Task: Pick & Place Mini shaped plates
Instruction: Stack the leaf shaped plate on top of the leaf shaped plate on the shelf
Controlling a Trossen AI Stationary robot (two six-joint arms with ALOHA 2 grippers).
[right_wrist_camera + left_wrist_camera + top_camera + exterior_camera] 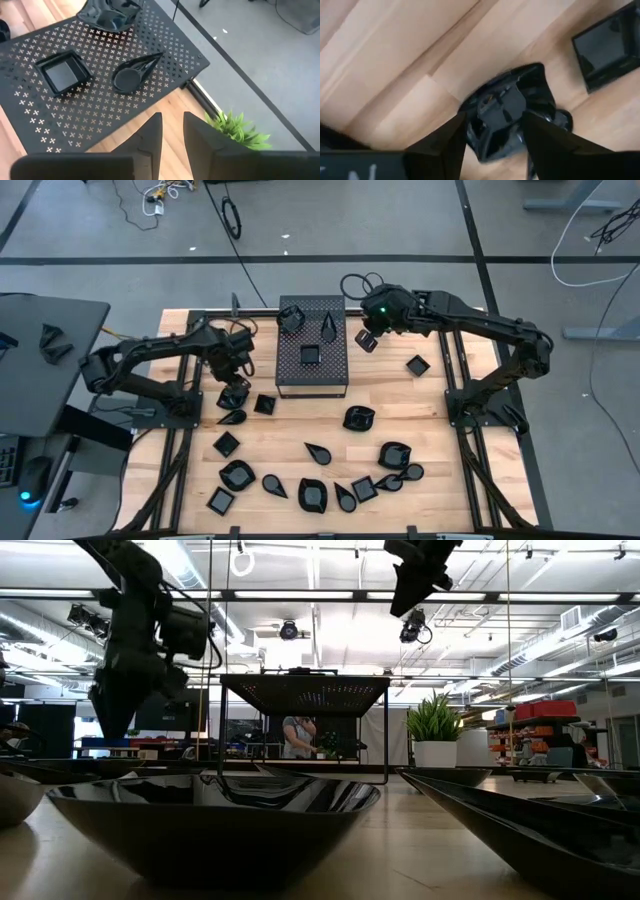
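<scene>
One rounded-leaf plate (512,112) lay on the wooden table (400,395) directly beneath my left gripper (233,392), its glossy bowl showing between my parted fingers (445,145), which stood either side of it without clamping. A square plate (607,45) sat just beside it. My right gripper (172,132) hung to the right of the perforated box (311,345) near the potted plant (235,130), fingers slightly apart and holding nothing; three plates (132,72) rested on the box top.
</scene>
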